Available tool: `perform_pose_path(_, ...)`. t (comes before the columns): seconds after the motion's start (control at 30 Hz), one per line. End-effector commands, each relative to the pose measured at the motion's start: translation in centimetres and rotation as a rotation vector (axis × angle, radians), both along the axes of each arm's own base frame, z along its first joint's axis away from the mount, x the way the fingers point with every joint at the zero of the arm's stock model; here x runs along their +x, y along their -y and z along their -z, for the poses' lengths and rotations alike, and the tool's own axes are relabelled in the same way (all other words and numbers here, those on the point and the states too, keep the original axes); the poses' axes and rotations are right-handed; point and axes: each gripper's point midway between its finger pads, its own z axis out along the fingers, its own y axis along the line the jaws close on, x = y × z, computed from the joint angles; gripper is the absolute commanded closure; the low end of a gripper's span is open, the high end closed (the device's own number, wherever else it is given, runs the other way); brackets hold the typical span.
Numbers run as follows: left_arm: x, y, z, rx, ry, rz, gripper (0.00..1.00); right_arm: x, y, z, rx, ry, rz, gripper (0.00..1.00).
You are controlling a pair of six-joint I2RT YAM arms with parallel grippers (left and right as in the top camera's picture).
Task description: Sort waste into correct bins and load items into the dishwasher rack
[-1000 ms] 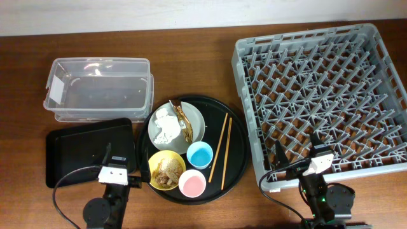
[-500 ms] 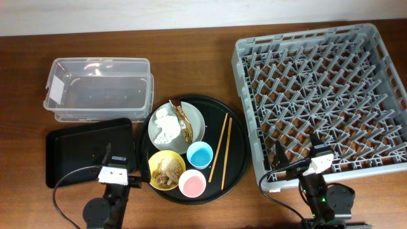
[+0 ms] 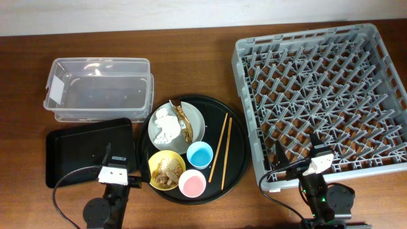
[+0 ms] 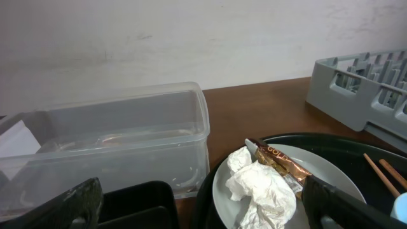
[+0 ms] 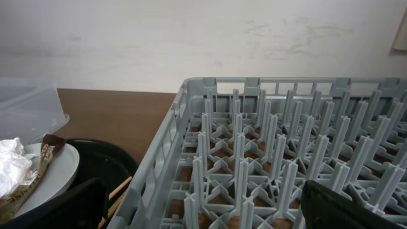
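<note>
Waste sits on the round black tray [image 3: 236, 152]: tissue [image 3: 166, 125] and wrapper [image 3: 185, 123] on the grey plate [image 3: 198, 130], scraps [image 3: 168, 170] in the yellow bowl [image 3: 154, 164]. Clear tub [image 3: 98, 62] and flat tray [image 3: 76, 152] lie just left. Your left gripper [image 4: 203, 213] and right gripper [image 5: 200, 210] both gape wide, holding nothing, the right facing the rack [image 5: 267, 165].

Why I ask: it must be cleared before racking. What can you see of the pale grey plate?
The pale grey plate is round, shallow and smooth, perhaps ceramic or plastic. It lies flat on the far left part of the round black tray. A crumpled white tissue sits on its left half and a gold-brown wrapper lies just right of its middle; its right edge is bare.
</note>
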Motion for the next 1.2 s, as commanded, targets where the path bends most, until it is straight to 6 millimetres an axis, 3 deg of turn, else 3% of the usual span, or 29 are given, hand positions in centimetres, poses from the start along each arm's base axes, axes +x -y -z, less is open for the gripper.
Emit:
perform_pose_path(0.0, 0.0, 0.1, 0.2, 0.015, 0.004, 0.009, 0.01, 0.0, 0.3, 0.2, 0.007, -0.003, 0.018, 0.01)
perform_pose_path(0.27, 0.0, 0.2, 0.2, 0.014, 0.004, 0.011, 0.01, 0.0, 0.3, 0.2, 0.007, -0.003, 0.019, 0.01)
perform_pose_path(0.37, -0.2, 1.4, -0.2, 0.01, 0.019, 0.082, 0.01, 0.0, 0.0, 0.2, 0.008, -0.003, -0.001, 0.02)
perform_pose_path(0.53, -1.6, 5.3, -2.3, 0.003, 0.105, 0.323, 0.01, -0.8, -2.6, -0.1, 0.017, -0.001, -0.16, 0.02)
perform_pose_path(0.7, -2.6, 6.3, -5.2, -0.054, 0.161, 0.392, 0.01, -2.0, -3.6, -1.1, 0.043, -0.066, -0.215, 0.02)
perform_pose_path(1.0, -3.7, 6.3, -9.6, -0.118, 0.023, 0.388, 0.01, -4.5, -3.6, -8.2, -0.001, -0.164, -0.211, 0.02)
perform_pose_path(1.17, -2.7, 6.3, -12.2, -0.152, -0.151, 0.374, 0.01, -4.8, -2.5, -11.5, -0.057, -0.324, -0.16, 0.01)
